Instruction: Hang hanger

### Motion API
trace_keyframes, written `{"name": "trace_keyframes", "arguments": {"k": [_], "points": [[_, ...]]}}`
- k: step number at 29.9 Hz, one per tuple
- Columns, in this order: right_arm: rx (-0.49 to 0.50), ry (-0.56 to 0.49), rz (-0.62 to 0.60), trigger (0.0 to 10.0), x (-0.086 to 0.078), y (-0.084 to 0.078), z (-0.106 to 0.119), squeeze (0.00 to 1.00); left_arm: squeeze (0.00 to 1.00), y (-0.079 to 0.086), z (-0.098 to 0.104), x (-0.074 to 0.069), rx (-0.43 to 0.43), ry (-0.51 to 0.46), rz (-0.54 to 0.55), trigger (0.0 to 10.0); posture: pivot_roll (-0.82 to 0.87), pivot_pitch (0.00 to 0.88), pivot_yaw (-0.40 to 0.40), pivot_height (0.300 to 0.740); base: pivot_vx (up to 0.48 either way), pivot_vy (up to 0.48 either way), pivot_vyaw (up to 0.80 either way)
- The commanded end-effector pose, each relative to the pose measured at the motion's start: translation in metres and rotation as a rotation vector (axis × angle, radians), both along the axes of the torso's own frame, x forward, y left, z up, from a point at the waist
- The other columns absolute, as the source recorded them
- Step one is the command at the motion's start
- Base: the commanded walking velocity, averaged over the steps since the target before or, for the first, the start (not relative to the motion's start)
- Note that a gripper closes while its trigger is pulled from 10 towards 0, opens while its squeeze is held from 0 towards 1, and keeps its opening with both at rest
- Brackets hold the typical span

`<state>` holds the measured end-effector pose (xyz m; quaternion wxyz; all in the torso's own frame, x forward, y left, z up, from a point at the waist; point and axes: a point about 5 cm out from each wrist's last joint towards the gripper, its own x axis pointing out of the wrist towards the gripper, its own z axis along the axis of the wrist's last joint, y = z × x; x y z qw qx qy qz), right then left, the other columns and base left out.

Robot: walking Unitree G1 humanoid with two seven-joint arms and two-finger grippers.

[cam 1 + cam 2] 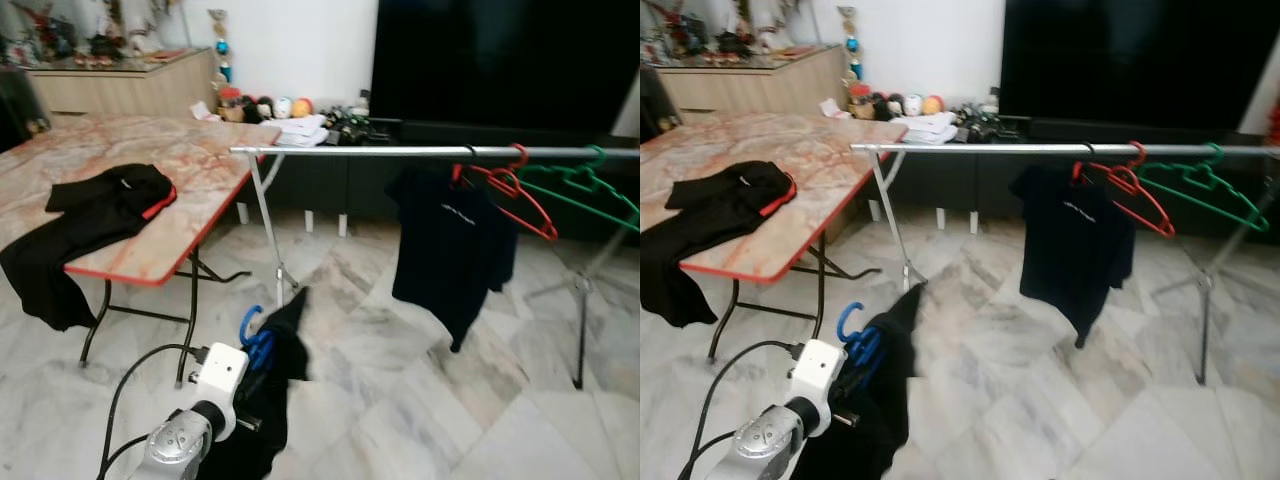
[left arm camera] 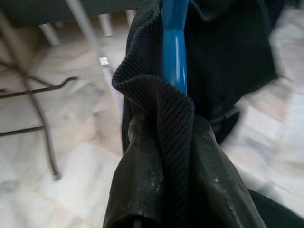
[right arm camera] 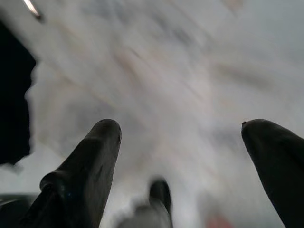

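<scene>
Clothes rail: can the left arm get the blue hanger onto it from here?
Probably not yet. The left end effector holds the blue hanger with its black garment in mid-air; the clothes rail sits higher and farther ahead, though its left stretch is bare.

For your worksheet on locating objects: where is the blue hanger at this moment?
In the left eye view the blue hanger sits low on the robot's left, carrying a black garment, clamped in the left gripper, below the rail.
</scene>
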<state>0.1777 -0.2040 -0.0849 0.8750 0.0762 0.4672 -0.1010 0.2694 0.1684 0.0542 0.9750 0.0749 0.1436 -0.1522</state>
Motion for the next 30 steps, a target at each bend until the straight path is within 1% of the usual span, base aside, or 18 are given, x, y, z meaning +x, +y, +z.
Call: {"name": "trace_keyframes", "arguments": {"k": [1,8,10,13,19,25,30], "points": [[0.026,-0.008,0.015,10.0,0.002,0.011,0.0,0.0,0.0,0.011,0.004,0.001,0.019,-0.022,0.034,10.0,0.1,0.0,0.017,0.74,0.48,0.0,0.0],[0.021,-0.006,0.009,10.0,0.002,0.011,-0.001,0.0,0.0,0.011,0.004,0.0,0.018,-0.023,0.031,10.0,0.1,0.0,0.018,0.74,0.48,0.0,0.0],[-0.002,0.007,0.003,10.0,0.001,0.005,0.0,0.0,0.0,0.003,0.009,0.007,0.006,-0.019,0.009,10.0,0.11,0.0,0.009,0.74,0.48,0.0,0.0],[-0.01,0.006,0.007,10.0,0.003,0.003,0.001,0.0,0.0,0.0,0.01,0.009,0.001,-0.015,0.005,10.0,0.11,0.0,0.008,0.74,0.48,0.0,0.0],[0.005,-0.007,0.011,10.0,0.006,0.003,0.002,0.0,0.0,0.001,0.008,0.007,-0.001,-0.01,0.012,10.0,0.11,0.0,0.006,0.74,0.48,0.0,0.0],[0.017,-0.005,0.025,10.0,0.006,0.005,0.002,0.0,0.0,-0.001,0.008,0.008,-0.003,-0.005,0.008,10.0,0.1,0.0,0.011,0.74,0.48,0.0,0.0],[0.02,0.004,0.072,10.0,0.007,0.012,0.001,0.0,0.0,-0.002,0.008,0.009,-0.003,-0.006,0.005,10.0,0.1,0.0,0.011,0.74,0.48,0.0,0.0]]}}
